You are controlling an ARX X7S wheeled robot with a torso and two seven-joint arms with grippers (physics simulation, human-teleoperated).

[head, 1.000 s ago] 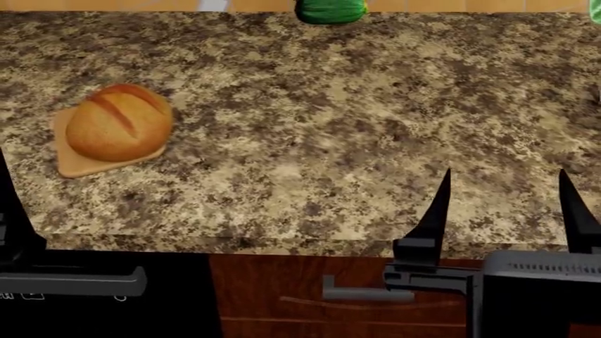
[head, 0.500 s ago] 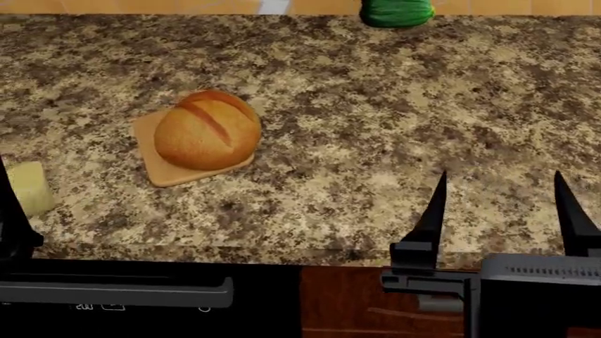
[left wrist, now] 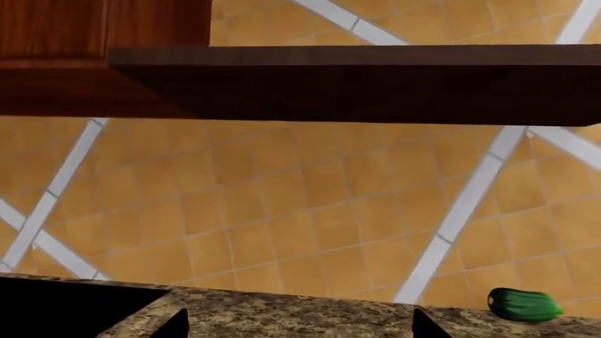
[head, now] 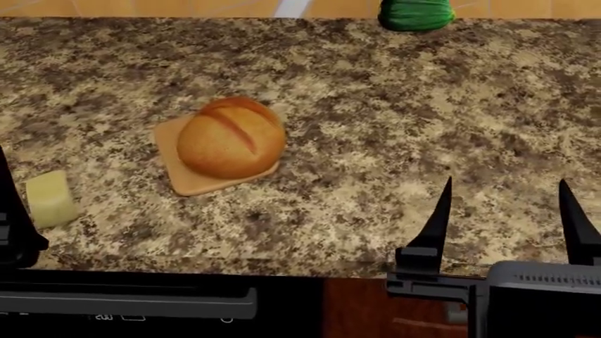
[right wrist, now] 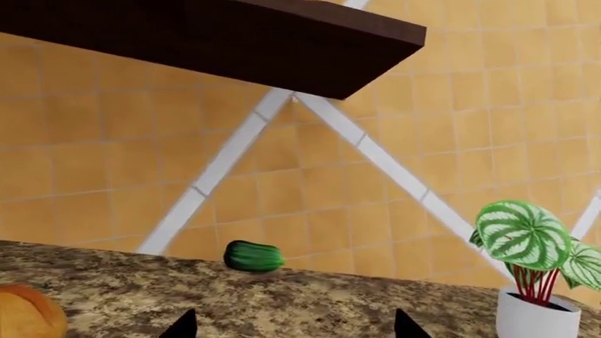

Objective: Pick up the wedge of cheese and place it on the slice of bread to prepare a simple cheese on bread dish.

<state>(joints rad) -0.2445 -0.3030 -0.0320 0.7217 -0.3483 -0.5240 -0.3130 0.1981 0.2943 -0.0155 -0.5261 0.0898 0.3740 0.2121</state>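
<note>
Your right gripper (head: 502, 211) hangs wide open and empty at the counter's (head: 376, 127) near edge. Your left gripper (head: 10, 211) shows only one dark finger; its state cannot be judged. Since half a second ago the view has shifted: bread (head: 228, 141) and zucchini (head: 416, 14) sit further right. The cheese (head: 50, 198) lies just beside the left finger, left of the bread and apart from it.

right end effector (head: 502, 218): black tapered pointed fingers | grey ribbed housing | left arm: black
</note>
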